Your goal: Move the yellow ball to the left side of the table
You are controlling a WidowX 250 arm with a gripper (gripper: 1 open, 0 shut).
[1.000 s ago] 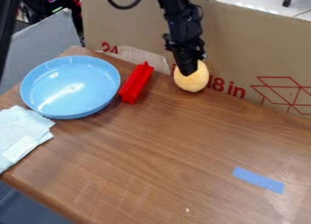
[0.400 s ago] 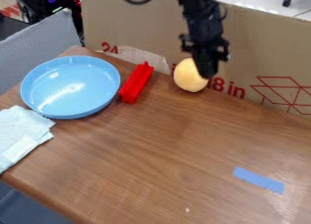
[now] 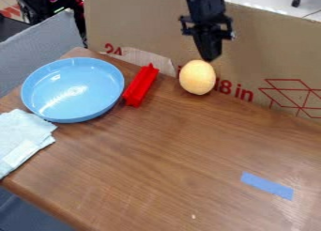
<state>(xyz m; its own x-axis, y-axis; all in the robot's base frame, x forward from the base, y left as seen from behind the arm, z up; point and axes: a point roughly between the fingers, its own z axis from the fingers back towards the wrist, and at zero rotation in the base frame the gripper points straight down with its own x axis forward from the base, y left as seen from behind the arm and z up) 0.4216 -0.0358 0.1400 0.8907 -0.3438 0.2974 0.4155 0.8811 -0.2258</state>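
Claw [image 3: 208,53] closed, empty, above yellow ball [image 3: 196,77]; arm cut off.

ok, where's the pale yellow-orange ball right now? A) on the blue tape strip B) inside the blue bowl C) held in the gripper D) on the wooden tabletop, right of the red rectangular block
D: the pale yellow-orange ball sits on the brown wood-grain table beside the red rectangular block, with the shut gripper above it.
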